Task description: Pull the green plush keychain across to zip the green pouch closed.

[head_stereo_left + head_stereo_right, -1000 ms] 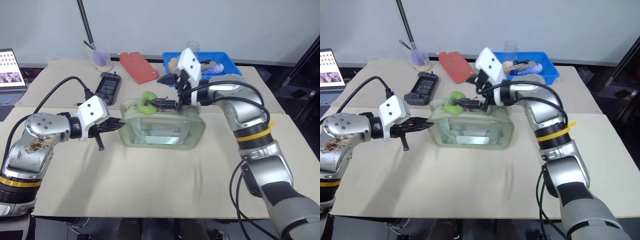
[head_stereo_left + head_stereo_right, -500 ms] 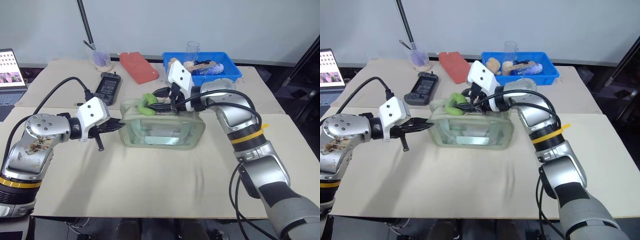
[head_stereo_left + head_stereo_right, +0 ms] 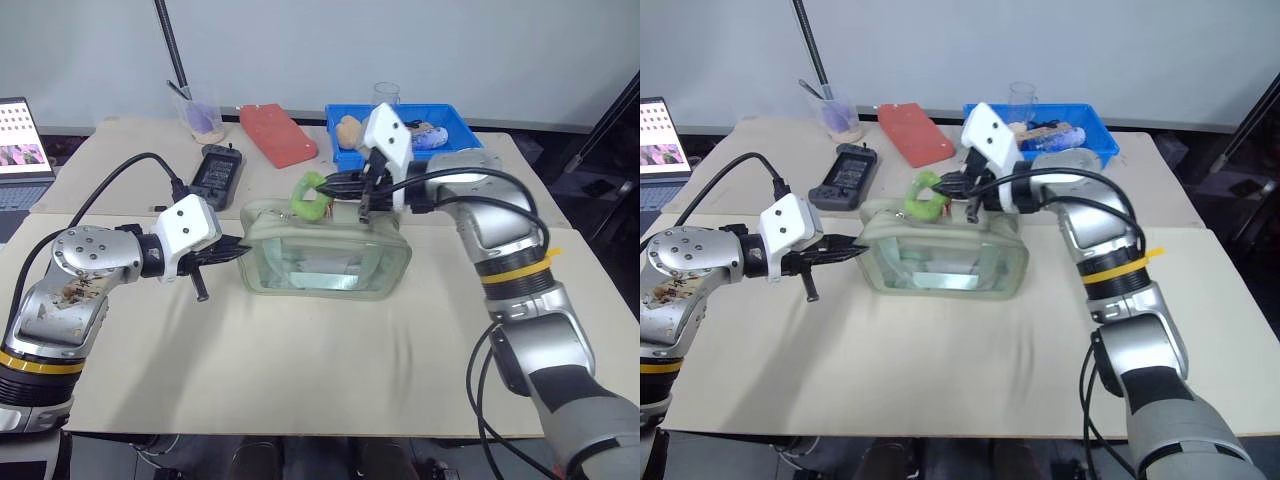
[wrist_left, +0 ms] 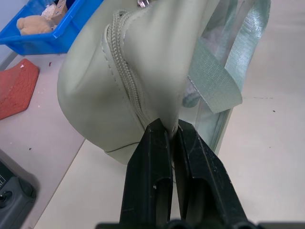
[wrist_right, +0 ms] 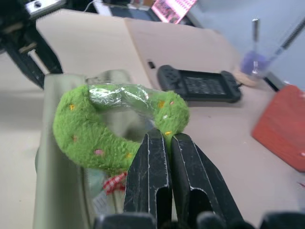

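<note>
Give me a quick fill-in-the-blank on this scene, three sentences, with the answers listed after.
1. The right hand is shut on the green plush ____.
2. The left hand pinches the end of the ____.
3. The tray behind the pouch is ____ in colour.

Missing words: keychain; pouch; blue
</note>
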Controlling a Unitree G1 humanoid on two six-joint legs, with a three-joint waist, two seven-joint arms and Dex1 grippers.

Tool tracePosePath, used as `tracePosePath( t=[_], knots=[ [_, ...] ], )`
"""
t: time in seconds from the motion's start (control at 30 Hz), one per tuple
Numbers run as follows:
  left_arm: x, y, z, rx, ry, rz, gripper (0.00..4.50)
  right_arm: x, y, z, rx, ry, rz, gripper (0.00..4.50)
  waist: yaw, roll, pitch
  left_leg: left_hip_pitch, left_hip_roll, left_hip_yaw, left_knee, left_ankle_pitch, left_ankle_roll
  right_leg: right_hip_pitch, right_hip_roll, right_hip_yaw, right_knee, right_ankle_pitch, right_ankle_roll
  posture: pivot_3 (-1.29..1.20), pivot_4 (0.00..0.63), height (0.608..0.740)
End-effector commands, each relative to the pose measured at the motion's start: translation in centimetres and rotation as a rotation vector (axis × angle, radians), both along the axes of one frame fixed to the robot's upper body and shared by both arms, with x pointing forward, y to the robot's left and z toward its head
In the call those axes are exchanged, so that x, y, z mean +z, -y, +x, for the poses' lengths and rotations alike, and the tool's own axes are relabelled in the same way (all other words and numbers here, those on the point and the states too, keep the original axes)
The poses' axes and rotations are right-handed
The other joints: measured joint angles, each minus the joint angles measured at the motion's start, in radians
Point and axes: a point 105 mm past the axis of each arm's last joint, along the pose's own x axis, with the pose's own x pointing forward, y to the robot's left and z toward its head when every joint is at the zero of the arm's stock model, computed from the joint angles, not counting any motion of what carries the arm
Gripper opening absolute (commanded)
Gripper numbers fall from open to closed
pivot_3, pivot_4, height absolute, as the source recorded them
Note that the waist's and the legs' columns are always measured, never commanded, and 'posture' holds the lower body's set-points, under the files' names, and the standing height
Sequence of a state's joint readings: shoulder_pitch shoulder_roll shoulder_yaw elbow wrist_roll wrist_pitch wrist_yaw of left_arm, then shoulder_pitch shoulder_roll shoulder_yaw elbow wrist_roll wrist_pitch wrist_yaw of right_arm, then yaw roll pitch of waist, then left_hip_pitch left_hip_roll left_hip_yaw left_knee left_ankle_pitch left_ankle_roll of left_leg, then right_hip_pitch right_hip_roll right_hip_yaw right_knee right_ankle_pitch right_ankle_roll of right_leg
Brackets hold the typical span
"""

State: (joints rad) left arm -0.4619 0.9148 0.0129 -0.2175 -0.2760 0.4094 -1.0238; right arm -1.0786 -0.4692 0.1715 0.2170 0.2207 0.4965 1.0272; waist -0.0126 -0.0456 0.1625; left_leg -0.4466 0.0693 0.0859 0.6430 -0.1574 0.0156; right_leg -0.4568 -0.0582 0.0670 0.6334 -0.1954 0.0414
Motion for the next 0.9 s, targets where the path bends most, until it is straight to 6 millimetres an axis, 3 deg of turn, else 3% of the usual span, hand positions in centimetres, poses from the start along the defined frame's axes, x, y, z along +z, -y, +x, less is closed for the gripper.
tracePosePath(
  t=[0.03,0.23,0.4,0.53,0.7,0.8,0.9],
  knots=[
    [-0.4,-0.1,0.0,-0.002,-0.008,0.02,0.0,1.9,2.9,-0.2,-0.078,0.045,0.04,0.03,0.001,0.0,0.0,0.0,0.0,0.0,0.0,0.0,0.0,0.0,0.0,0.0,0.0,0.0,0.0,0.0,0.15,0.74],
    [-0.4,-0.7,0.3,0.012,-0.008,0.025,0.0,1.8,8.6,0.0,-0.276,0.055,0.017,0.03,0.002,0.0,0.0,0.0,0.0,0.0,0.0,0.0,0.0,0.0,-0.001,0.0,-0.001,-0.003,-0.005,0.0,0.15,0.74],
    [-0.5,-0.7,0.6,0.012,-0.008,0.023,0.0,0.1,14.8,-0.2,-0.488,0.025,-0.018,0.03,0.0,0.0,0.0,0.0,0.0,0.001,0.0,0.0,0.0,0.0,-0.001,0.0,-0.001,-0.003,-0.005,0.0,0.15,0.74],
    [-0.7,-0.7,0.9,0.01,-0.01,0.022,0.0,-2.8,17.3,-0.4,-0.579,-0.034,-0.032,0.03,-0.001,0.0,0.0,0.001,0.0,0.0,0.0,0.0,0.0,0.001,-0.001,0.0,-0.001,-0.003,-0.005,0.0,0.15,0.74],
    [-0.8,-0.3,1.3,-0.004,-0.008,0.018,0.0,-8.2,17.0,-0.5,-0.62,-0.154,0.002,0.03,-0.001,0.0,0.0,0.001,-0.001,0.0,0.0,0.0,0.0,0.002,-0.001,0.0,-0.001,-0.003,-0.004,0.0,0.15,0.74],
    [-0.9,-0.3,1.5,-0.006,-0.008,0.017,0.0,-12.2,14.9,-1.1,-0.588,-0.24,-0.005,0.03,-0.001,0.0,0.0,0.001,-0.001,0.0,0.0,0.0,0.0,0.002,-0.001,0.0,-0.001,-0.003,-0.004,0.0,0.15,0.74],
    [-0.9,-0.3,1.4,-0.006,-0.009,0.017,0.0,-13.9,13.4,-1.4,-0.574,-0.279,0.014,0.03,-0.001,0.0,-0.001,0.001,-0.001,0.0,0.0,0.0,0.0,0.002,0.0,0.0,-0.001,-0.003,-0.004,0.0,0.15,0.74]
  ],
)
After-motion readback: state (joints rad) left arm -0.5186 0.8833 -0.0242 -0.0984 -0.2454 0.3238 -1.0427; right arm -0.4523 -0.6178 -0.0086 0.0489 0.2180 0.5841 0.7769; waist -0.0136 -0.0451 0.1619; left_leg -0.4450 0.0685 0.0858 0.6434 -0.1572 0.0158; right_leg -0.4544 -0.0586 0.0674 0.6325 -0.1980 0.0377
